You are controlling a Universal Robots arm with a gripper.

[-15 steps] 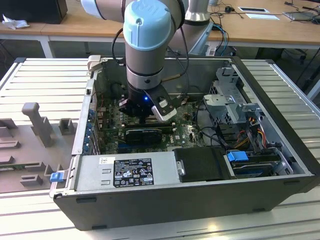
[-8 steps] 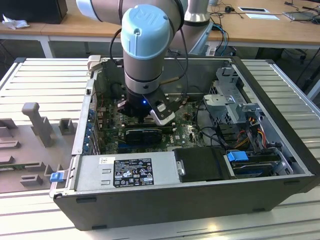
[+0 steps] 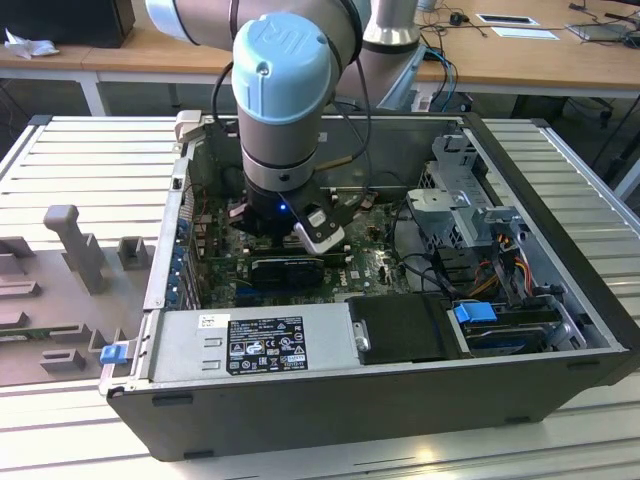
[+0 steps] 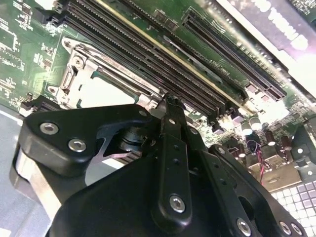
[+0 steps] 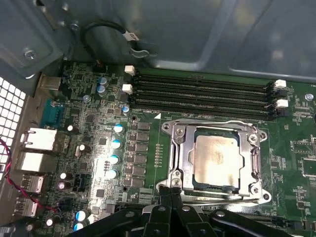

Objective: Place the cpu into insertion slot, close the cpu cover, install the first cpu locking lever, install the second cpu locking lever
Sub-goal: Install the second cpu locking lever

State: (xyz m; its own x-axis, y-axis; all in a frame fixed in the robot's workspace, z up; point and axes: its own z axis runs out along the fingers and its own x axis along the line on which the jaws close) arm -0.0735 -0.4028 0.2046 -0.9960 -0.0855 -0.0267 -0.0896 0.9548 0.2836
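Observation:
In the first wrist view the cpu (image 5: 217,157) lies pale and square in the insertion slot (image 5: 168,127). The silver cpu cover (image 5: 181,148) is folded flat around it, the chip showing through its window. A thin wire lever (image 5: 212,122) runs along the socket edge beside the memory slots. My gripper (image 5: 171,193) is shut, fingertips pressed together at the socket's corner, nothing visible between them. In the second wrist view the black fingers (image 4: 170,148) point at the cover (image 4: 74,74) and the cpu (image 4: 106,94). In the exterior view the arm (image 3: 282,90) reaches down into the open computer case (image 3: 400,400).
Long black memory slots (image 5: 202,94) lie just past the socket, with the grey case wall (image 5: 197,34) and a black cable (image 5: 106,29) behind. Capacitors (image 5: 116,145) and rear ports (image 5: 37,138) flank the socket. The power supply (image 3: 260,340) and the drive cage (image 3: 460,200) crowd the case.

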